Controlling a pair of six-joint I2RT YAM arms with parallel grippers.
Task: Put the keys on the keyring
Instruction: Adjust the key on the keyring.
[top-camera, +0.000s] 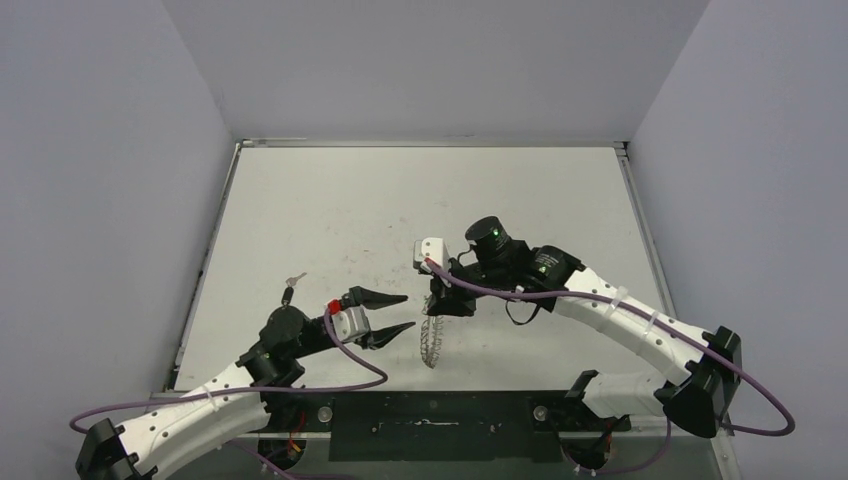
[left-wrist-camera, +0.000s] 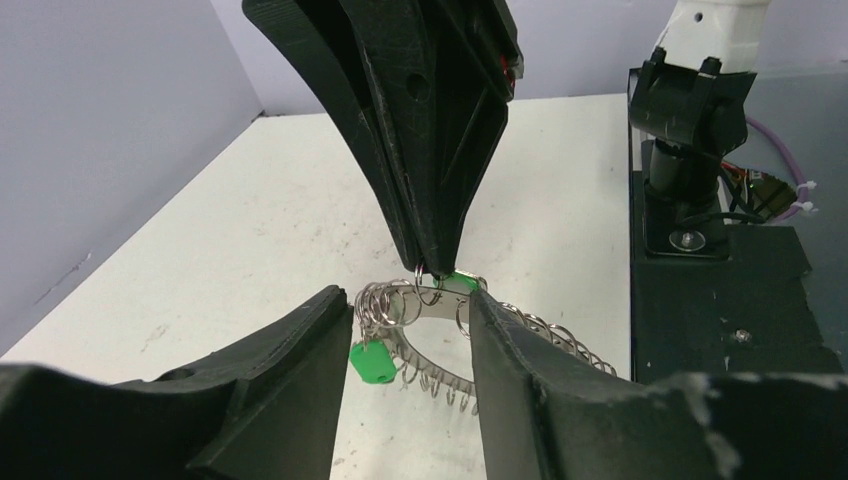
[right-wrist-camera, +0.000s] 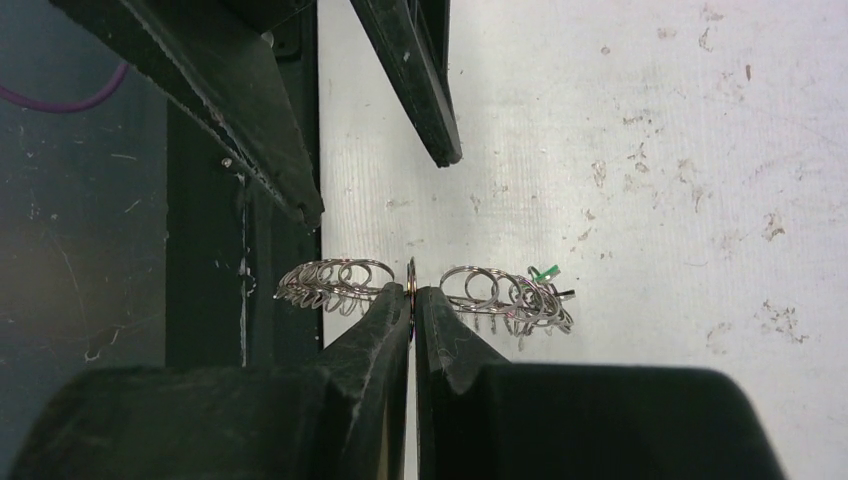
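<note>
Right claw (right-wrist-camera: 412, 292) is pinched tight on the rim of the ring (right-wrist-camera: 340, 280), holding it on edge over the table (top-camera: 500, 190). Left claw (top-camera: 409, 311) sits spread apart just beside it. Two keys total: green key (left-wrist-camera: 372, 362) hanging at the ring, silver key (top-camera: 296, 279) with a black head (top-camera: 286, 295) lying by the left arm, well apart from it.

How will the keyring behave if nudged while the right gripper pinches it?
Probably stiff: the keyring holds its hoop shape hanging from the pinch of the right gripper. Likely light, as that thin edge grip carries it. It may pivot or swing when nudged, and the green key dangling on it could sway.
</note>
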